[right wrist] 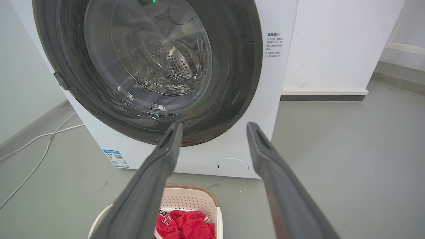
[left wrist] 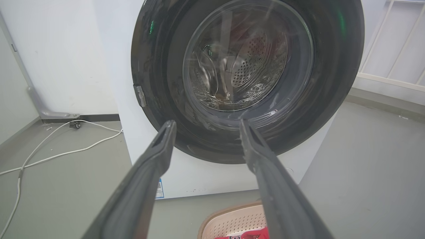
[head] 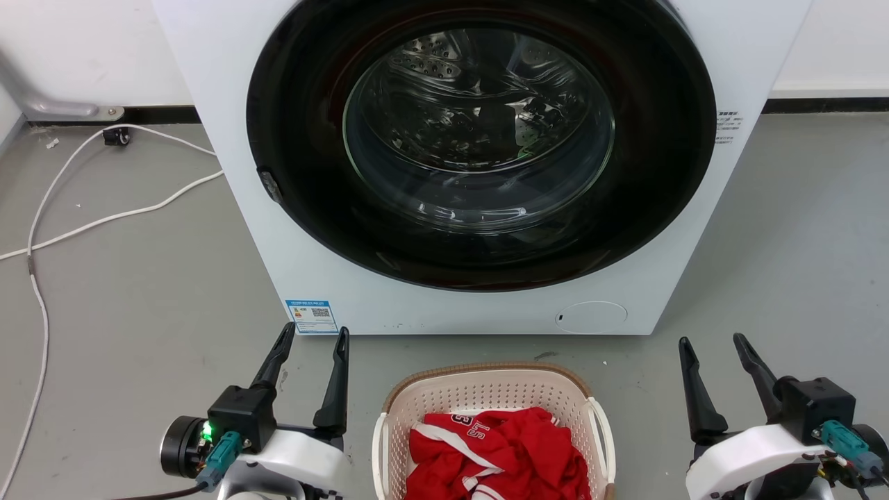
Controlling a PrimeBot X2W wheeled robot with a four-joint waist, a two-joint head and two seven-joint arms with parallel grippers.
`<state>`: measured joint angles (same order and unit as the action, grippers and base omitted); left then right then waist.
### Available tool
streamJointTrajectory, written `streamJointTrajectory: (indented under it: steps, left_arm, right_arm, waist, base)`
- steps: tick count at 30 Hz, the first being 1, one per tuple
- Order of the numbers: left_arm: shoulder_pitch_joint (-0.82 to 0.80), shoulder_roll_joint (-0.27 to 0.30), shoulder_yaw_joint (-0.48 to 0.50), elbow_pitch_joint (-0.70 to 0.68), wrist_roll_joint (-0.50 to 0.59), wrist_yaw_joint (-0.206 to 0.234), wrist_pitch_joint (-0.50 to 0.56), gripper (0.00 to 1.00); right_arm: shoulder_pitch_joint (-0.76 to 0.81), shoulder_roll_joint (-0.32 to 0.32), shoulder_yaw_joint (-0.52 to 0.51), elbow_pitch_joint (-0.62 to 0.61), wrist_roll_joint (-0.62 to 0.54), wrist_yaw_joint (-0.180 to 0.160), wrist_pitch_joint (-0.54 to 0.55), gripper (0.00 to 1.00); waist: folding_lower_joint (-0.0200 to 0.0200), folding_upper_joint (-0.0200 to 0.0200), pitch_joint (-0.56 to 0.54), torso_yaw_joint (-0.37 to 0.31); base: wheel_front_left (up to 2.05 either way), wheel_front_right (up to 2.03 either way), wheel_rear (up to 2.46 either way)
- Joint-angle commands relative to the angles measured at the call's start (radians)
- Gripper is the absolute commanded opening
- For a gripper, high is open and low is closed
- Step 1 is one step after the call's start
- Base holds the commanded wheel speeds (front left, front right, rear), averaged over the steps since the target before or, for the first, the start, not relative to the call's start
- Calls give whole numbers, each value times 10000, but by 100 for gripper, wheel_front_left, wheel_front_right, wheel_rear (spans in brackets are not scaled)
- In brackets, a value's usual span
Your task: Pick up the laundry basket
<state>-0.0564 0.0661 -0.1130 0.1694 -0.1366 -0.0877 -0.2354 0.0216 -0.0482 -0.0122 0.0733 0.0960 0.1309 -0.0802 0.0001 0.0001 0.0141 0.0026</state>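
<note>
The laundry basket [head: 486, 392] stands upright on the grey floor [head: 139, 292] just in front of the washing machine [head: 417, 312], between the two grippers, opening upward. Its white handles [head: 605, 437] face the robot's left and right, and its brown-rimmed rounded end faces the machine. The near part is cut off at the frame edge, so the long axis cannot be confirmed. A red garment [head: 500, 451] lies inside; the left gripper [head: 314, 330] and right gripper [head: 712, 339] are both spread wide, empty, clear of the basket.
</note>
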Motion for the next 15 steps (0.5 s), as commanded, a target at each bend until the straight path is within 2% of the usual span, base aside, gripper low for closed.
streamJointTrajectory:
  steps: [1,15]
  left_arm:
    - [-92,44,-13,-29,148,0,-81,100]
    - [-48,-25,-72,144,707,-38,-323,100]
  right_arm:
    - [49,-36,25,-86,-208,-2,-69,100]
    - [156,-36,24,-14,-777,-3,-254,100]
  waist:
    - [0,-1,1,3]
    - [-1,-1,-46,48]
  base:
    - [0,0,0]
    - [0,0,0]
